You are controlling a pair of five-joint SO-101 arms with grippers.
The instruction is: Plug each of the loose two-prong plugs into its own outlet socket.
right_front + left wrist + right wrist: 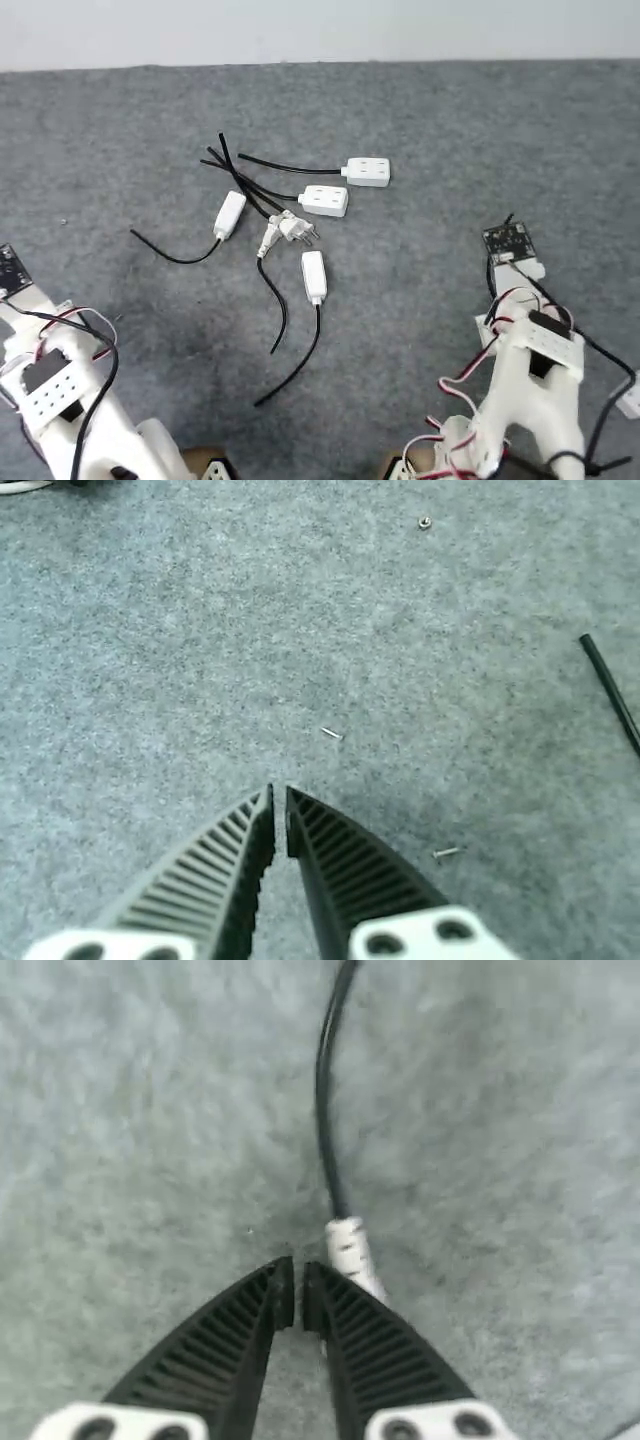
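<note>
While both arms sit pulled back at the near edge of the desk (450,140), the task's things lie in a cluster toward the far middle of its grey carpet. You have two white outlet sockets there: the far socket (366,171) and, just beside it and nearer to you, the near socket (324,200), each with a black cord. The first plug (298,229) and the second plug (269,240) lie loose, touching each other, just below the near socket, and neither is in a socket. Two oblong white cable ends flank them, one (230,214) to the left and one (313,275) nearer the arms.

Your left arm (50,385) is low on the left, well apart from the cluster. Its left end effector (279,798) is narrowed to a slit and holds nothing, over bare carpet with two small screws (331,734) and a black cord tip (610,695) off to one side.

Your right arm (535,350) is low on the right. Its right end effector (298,1268) is likewise almost closed and empty, with a white-tipped black cable (325,1090) ending just beside one finger (365,1345).
</note>
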